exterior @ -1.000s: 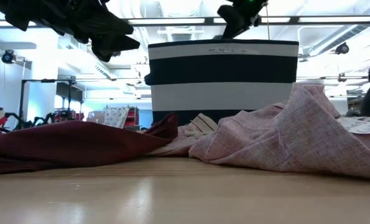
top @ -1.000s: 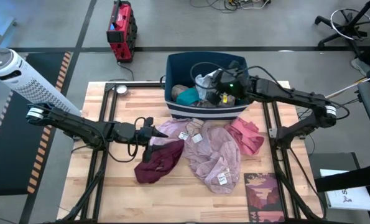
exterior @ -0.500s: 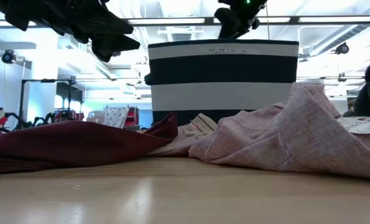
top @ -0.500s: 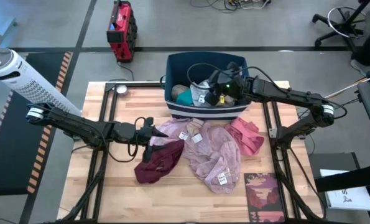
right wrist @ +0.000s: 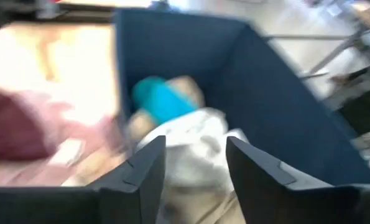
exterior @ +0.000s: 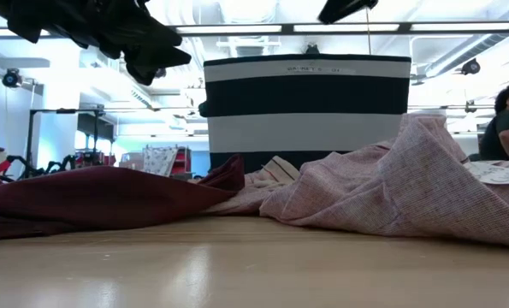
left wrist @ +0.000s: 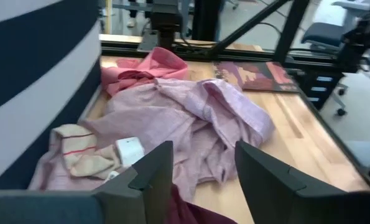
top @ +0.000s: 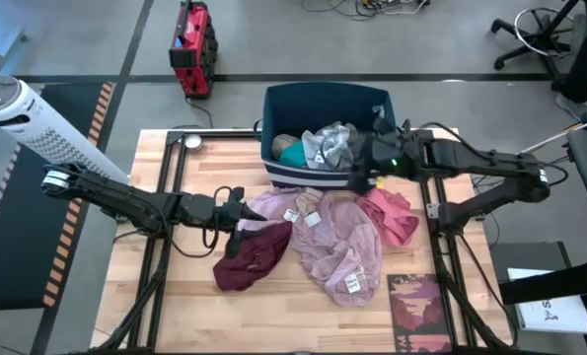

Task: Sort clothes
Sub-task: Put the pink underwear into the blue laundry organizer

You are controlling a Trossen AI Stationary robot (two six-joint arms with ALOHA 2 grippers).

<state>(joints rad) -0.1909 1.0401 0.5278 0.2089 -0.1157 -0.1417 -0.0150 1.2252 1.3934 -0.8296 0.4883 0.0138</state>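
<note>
Here the left gripper (top: 244,219) hangs over the maroon garment (top: 251,255), jaws apart and empty. The right gripper (top: 357,174) sits at the blue bin's (top: 318,97) near wall, fingers parted, holding nothing. Grey (top: 330,144) and teal (top: 295,154) garments lie inside; the mauve-pink shirt (top: 334,240) and coral garment (top: 392,217) lie on the table (top: 303,320).

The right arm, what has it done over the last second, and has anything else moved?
The right pincer drew back from inside the bin toward its front corner, leaving the grey garment inside. The left pincer and the clothes on the table stayed put.
</note>
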